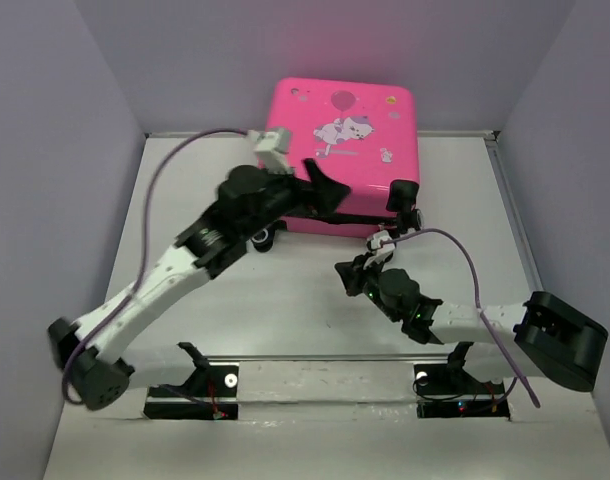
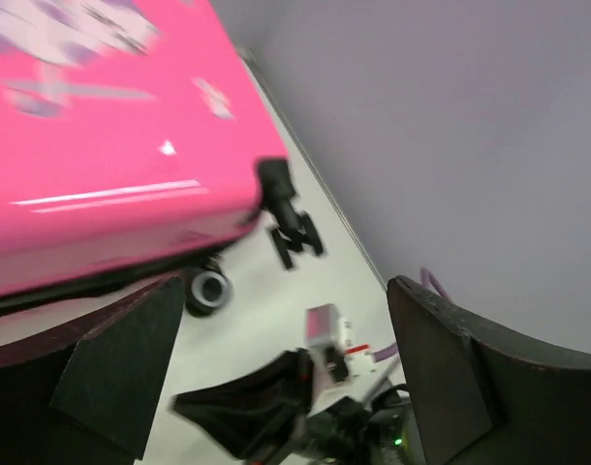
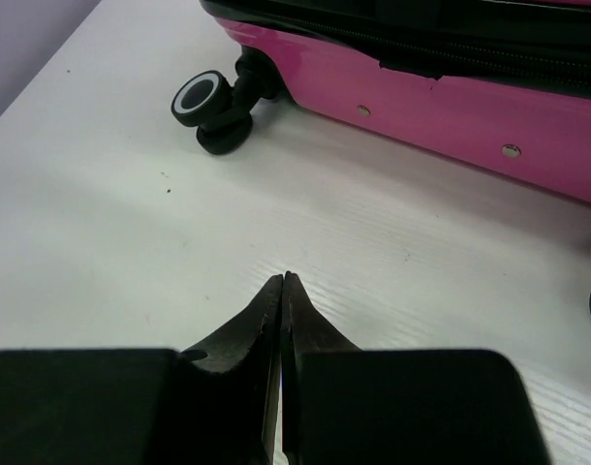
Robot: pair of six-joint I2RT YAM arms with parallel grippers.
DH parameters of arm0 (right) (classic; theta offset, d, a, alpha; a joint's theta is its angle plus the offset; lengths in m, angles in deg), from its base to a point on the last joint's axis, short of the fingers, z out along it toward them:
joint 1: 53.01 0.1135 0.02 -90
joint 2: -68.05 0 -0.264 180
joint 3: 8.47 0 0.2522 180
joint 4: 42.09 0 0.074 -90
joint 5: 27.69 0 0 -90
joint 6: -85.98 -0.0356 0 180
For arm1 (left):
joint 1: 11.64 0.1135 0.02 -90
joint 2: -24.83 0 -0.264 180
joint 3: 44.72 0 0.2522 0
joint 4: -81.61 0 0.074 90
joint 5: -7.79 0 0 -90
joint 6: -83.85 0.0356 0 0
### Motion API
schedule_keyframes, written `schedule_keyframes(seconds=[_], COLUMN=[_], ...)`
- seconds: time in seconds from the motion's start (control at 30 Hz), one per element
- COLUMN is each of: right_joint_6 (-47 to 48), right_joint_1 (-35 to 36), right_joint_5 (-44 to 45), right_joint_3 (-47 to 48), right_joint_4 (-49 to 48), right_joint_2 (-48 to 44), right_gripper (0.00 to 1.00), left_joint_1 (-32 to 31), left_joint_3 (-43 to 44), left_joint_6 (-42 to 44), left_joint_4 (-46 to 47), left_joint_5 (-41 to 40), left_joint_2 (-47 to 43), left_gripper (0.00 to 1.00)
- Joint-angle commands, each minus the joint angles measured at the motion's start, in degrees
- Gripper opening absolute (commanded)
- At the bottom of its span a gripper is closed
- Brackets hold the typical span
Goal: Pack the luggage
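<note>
Spread wide and empty, the left pincer (image 1: 330, 195) is seen from above over the near edge of the luggage (image 1: 343, 150), laid closed at the far side of the table (image 1: 235, 300); the right pincer (image 1: 377, 242) is held by its near right corner. From the left wrist, pink shell and a wheel (image 2: 208, 289) are shown beyond parted fingers (image 2: 131, 358). From the right wrist, that pincer is seen clenched, empty, short of the luggage.
</note>
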Motion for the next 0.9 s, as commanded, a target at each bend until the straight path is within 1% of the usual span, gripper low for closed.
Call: schedule_keyframes(seconds=[0.0,0.03,0.1,0.17,0.3,0.43,0.53,0.67,0.73,0.77,0.83,0.87], right_joint_6=[-1.22,-0.96,-0.79,-0.7,-0.17,-0.26,-0.43,-0.61,-0.61,-0.87,-1.05,-1.14], right_joint_1=[-1.36,-1.36,-1.36,-1.36,-1.36,-1.36,-1.36,-1.36,-1.36,-1.36,-1.36,-1.36], right_joint_5=[2.11,2.28,2.72,3.07,2.72,1.84,1.14,1.31,1.49,1.58,1.32,1.14], right_joint_3=[0.99,0.9,0.55,0.64,1.61,1.26,1.08,1.34,1.95,2.22,2.57,2.75], right_joint_4=[1.32,2.56,5.89,9.58,14.6,16.72,17.25,17.25,17.51,17.86,18.39,18.56], right_joint_2=[-3.26,-4.06,-7.3,-9.86,-14.52,-16.28,-16.29,-15.76,-14.71,-14.44,-14.0,-14.0], right_gripper=[0.07,0.07,0.07,0.07,0.07,0.07,0.07,0.11,0.17,0.21,0.23,0.24], left_joint_1=[10.41,15.22,18.77,20.97,21.16,21.51,22.3,22.65,22.65,22.65,22.65,22.65], left_joint_3=[-12.44,-16.2,-18.69,-20.19,-19.49,-15.81,-14.4,-14.04,-13.43,-12.56,-11.76,-11.5], left_joint_6=[3.74,5.66,9.69,11.99,14.29,15.52,15.96,15.26,14.82,14.82,14.55,14.46], left_joint_4=[-10.43,-13.4,-15.88,-17.29,-14.67,-15.01,-15.28,-13.7,-13.26,-13.08,-13.26,-13.0], left_joint_5=[-3.85,-3.85,-6.92,-6.76,-5.09,-5.08,-5.26,-5.96,-5.7,-5.09,-4.82,-4.73], left_joint_2=[-16.21,-17.47,-18.53,-16.88,-13.28,-8.26,-5.27,-3.95,-3.16,-2.02,-0.87,-0.35], left_gripper=[0.99,0.99,0.99,0.99,0.99,0.99,0.99,0.99,0.97,0.94,0.9,0.84])
